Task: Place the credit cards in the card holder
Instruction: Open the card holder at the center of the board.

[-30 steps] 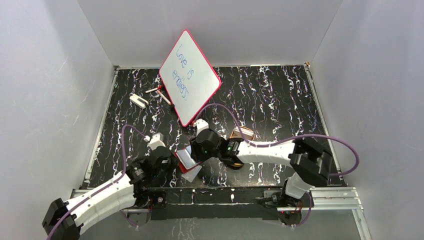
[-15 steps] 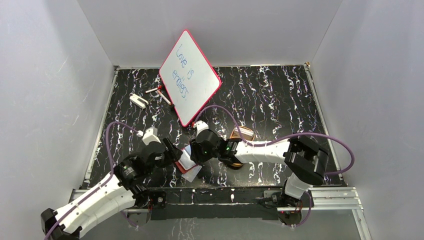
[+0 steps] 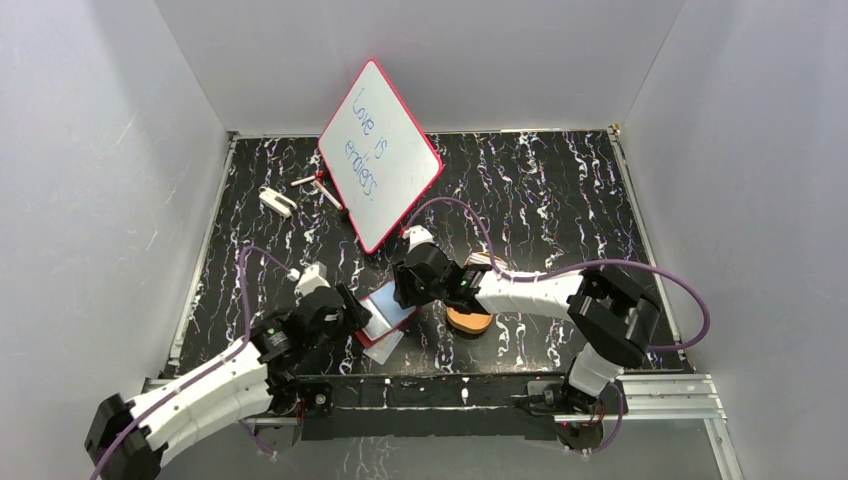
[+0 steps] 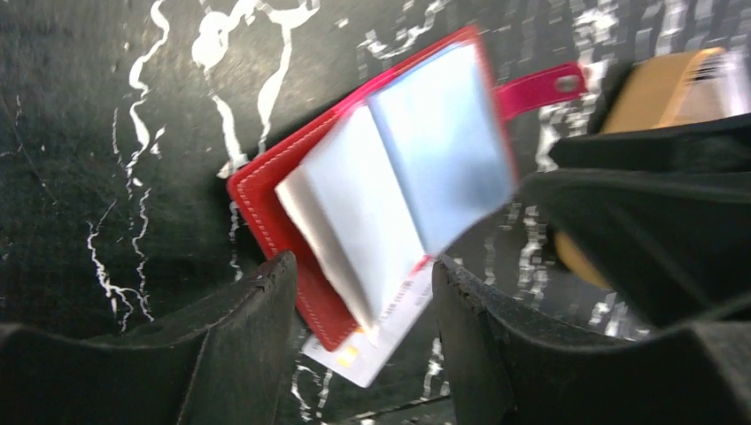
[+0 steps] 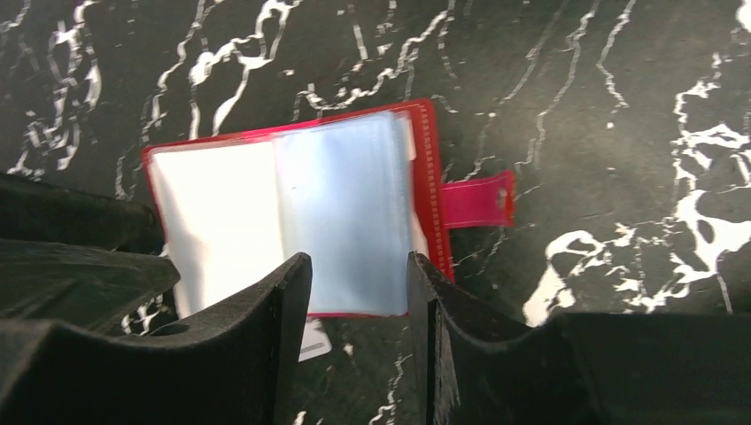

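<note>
The card holder [image 3: 392, 305] lies open on the black marbled table, red cover down and bluish clear sleeves up; it also shows in the left wrist view [image 4: 390, 190] and the right wrist view [image 5: 292, 212], snap tab [image 5: 478, 199] pointing right. One credit card [image 3: 381, 345] lies flat with its far part under the holder's near edge [image 4: 376, 350] [image 5: 314, 338]. My left gripper [image 3: 352, 306] [image 4: 363, 266] is open, its fingers either side of the holder's near corner and the card. My right gripper [image 3: 408, 290] [image 5: 359, 261] is open just above the sleeves' edge, holding nothing.
An orange-tan oval tray [image 3: 470, 320] sits right of the holder, partly under the right arm. A red-framed whiteboard [image 3: 380, 155] leans at the back centre, with markers [image 3: 320, 186] and a small white object [image 3: 277, 201] to its left. White walls enclose the table.
My left gripper has opened from shut and drawn back slightly. My right gripper has widened and shifted to the right, still over the holder, which now lies spread open.
</note>
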{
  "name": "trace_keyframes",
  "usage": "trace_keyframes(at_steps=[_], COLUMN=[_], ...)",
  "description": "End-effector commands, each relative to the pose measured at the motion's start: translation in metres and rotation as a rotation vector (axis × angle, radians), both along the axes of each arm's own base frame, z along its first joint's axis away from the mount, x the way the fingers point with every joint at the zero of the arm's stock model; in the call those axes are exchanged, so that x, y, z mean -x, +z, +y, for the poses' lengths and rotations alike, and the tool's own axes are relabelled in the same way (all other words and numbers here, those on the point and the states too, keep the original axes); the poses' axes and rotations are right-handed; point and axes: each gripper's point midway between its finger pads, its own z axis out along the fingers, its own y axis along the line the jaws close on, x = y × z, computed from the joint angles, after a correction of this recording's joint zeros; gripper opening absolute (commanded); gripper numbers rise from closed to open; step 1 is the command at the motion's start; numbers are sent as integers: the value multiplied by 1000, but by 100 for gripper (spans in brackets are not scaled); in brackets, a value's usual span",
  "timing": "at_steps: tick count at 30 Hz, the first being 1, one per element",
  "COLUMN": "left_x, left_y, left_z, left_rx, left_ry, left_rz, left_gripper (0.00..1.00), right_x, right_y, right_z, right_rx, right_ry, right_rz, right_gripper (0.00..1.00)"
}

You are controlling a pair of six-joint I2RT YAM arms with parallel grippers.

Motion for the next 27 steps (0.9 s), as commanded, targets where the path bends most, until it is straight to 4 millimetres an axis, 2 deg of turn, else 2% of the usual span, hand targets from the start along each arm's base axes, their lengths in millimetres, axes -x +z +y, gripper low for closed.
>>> trace_keyframes(at_steps=[1,8,16,27], left_x=[-10,-12,-24,-42], left_y=[-15,-37,-32,-36], left_z=[-11,4,10,10], left_rx=[8,-131,-232,-314], left_ry=[10,32,20,12], left_rz=[12,53,10,-8], left_gripper=[54,51,43,39], right_x=[-19,-10,11,41], right_y=[-4,-25,-30,-24], right_z=[-1,-7,-16,-22], right_rx=[37,58,29,2], right_ry=[-25,-14,-18,-15], right_rz=[-37,28,85,126], right_gripper=[54,50,37,35])
